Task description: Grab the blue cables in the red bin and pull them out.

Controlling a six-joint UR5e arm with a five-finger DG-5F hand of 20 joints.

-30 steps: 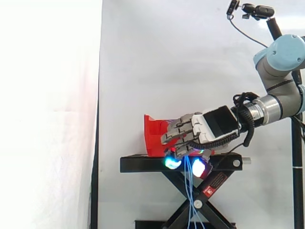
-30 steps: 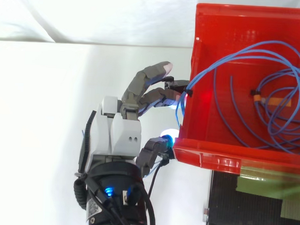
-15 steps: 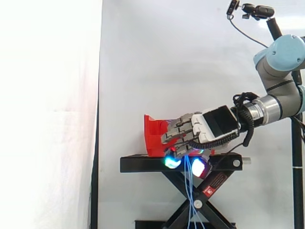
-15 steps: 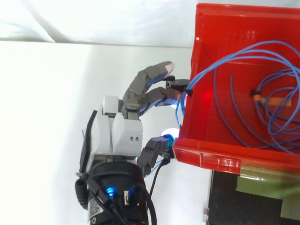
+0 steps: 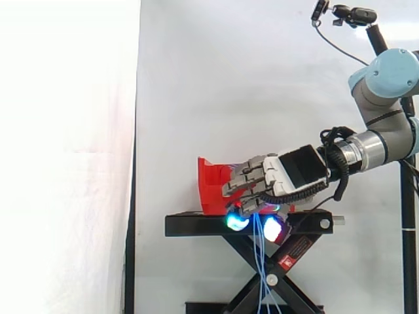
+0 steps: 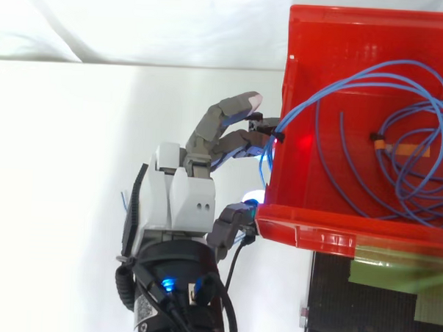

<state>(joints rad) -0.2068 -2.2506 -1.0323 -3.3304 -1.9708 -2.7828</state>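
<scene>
Several strands of the cables (image 6: 415,191) lie over the left wall of the bin (image 6: 336,237). The rest sit coiled on its floor, gathered at one spot by a small tie (image 6: 381,141). From the side we see the spilled strands hanging straight down past the stand (image 5: 196,226).

The hand (image 6: 183,201) sits just outside that wall, level with the rim. Its fingers (image 6: 243,102) and thumb are spread open beside the strands where they cross the edge. We do not read that as a hold on the cables yet.

We judge the cables light, limp and rather slick. They will follow a pull without resisting, but thin strands can slide through thick pads if the pinch is loose. The coil will not come out as one stiff piece. It should pay out loop by loop, and the tied spot may drag or catch on the wall.

For us the best place to hold is close to where the hand is now, on the bunched strands at the rim, with as many taken together as possible. The pull should go away from the bin and somewhat upward, so the loops lift over the wall. The bin looks light, so a snag could tug it along the stand.
</scene>
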